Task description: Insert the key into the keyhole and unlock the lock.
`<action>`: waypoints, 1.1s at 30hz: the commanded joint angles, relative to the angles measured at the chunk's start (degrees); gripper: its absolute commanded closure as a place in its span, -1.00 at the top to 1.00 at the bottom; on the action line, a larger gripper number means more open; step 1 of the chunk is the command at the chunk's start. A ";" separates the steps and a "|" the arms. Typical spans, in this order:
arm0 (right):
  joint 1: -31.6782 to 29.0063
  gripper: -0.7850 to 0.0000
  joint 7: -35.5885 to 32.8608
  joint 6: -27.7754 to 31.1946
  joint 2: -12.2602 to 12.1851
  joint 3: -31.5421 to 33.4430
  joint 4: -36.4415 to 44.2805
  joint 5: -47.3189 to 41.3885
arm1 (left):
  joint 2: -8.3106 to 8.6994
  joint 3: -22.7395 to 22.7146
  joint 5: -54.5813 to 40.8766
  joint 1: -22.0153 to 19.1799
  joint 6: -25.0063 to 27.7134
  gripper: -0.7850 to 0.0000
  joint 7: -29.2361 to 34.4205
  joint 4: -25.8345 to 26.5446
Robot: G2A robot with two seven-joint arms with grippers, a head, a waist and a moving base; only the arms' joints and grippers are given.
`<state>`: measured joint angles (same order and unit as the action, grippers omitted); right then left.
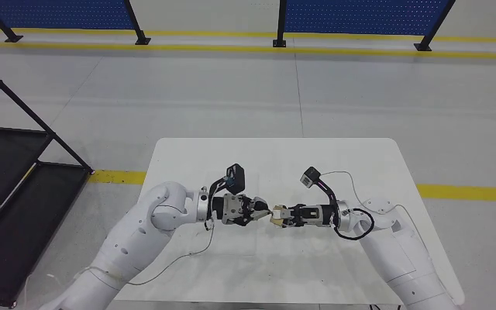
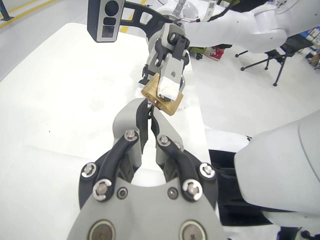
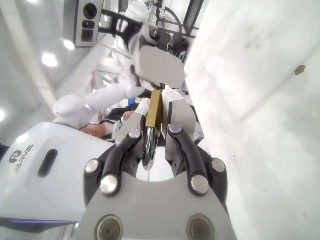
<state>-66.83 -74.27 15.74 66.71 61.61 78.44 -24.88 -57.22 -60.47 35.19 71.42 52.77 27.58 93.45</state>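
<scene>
A brass padlock (image 2: 162, 96) with a silver shackle (image 3: 149, 146) is held in the air above the white table (image 1: 325, 167). My right gripper (image 3: 154, 106) is shut on the padlock (image 3: 154, 109), its padded fingers pressing the flat sides. My left gripper (image 2: 150, 111) faces it and is shut on the key (image 2: 150, 105), of which just a small metal bit shows at the lock's bottom face. From above, the two grippers meet tip to tip near the table's front middle, the left gripper (image 1: 260, 209) against the padlock (image 1: 277, 213) held by the right gripper (image 1: 285, 214).
A small brown speck (image 3: 299, 69) lies on the table. A black rack (image 1: 31, 186) stands on the floor off the table's left side. Blue barriers (image 1: 356, 15) line the far floor, and an office chair (image 2: 275, 61) stands beyond the table.
</scene>
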 commanded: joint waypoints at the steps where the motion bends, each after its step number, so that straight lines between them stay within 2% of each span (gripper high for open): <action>1: 0.00 -1.00 0.00 0.00 0.00 0.00 0.00 0.00 | 0.01 -0.24 2.36 0.45 0.17 -1.00 -1.54 0.46; 11: 0.00 -1.00 0.00 0.00 0.00 0.00 0.00 0.00 | 0.11 -1.96 13.06 3.15 0.31 -1.00 -10.05 3.07; 33: 0.00 -1.00 0.00 0.00 0.00 0.00 0.00 0.00 | 0.22 -2.51 32.22 6.34 -1.76 -1.00 -22.42 7.00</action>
<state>-66.83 -74.27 15.74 66.72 61.61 78.44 -24.88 -57.01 -62.96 66.65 77.63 51.09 5.75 100.37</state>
